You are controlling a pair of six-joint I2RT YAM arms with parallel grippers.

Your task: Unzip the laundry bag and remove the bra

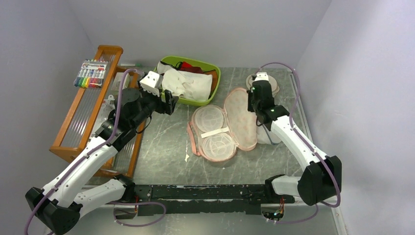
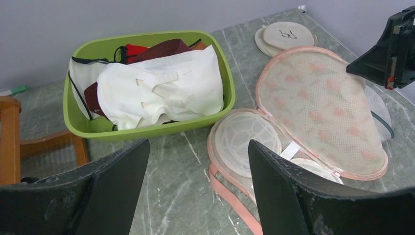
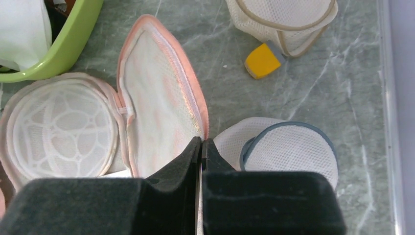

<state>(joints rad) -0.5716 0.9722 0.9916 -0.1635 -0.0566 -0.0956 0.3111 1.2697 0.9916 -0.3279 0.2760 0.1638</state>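
Since the flap of the laundry bag [image 1: 239, 122] looks light and floppy, my right hand [image 3: 201, 143] pinches its pink rim; my left hand [image 2: 198, 147] hangs spread

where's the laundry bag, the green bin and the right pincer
laundry bag [image 2: 318, 103], left wrist view, middle of its open lid
green bin [image 2: 147, 128], left wrist view, front wall
right pincer [image 3: 201, 143], right wrist view, between its fingertips, on the bag's pink edge
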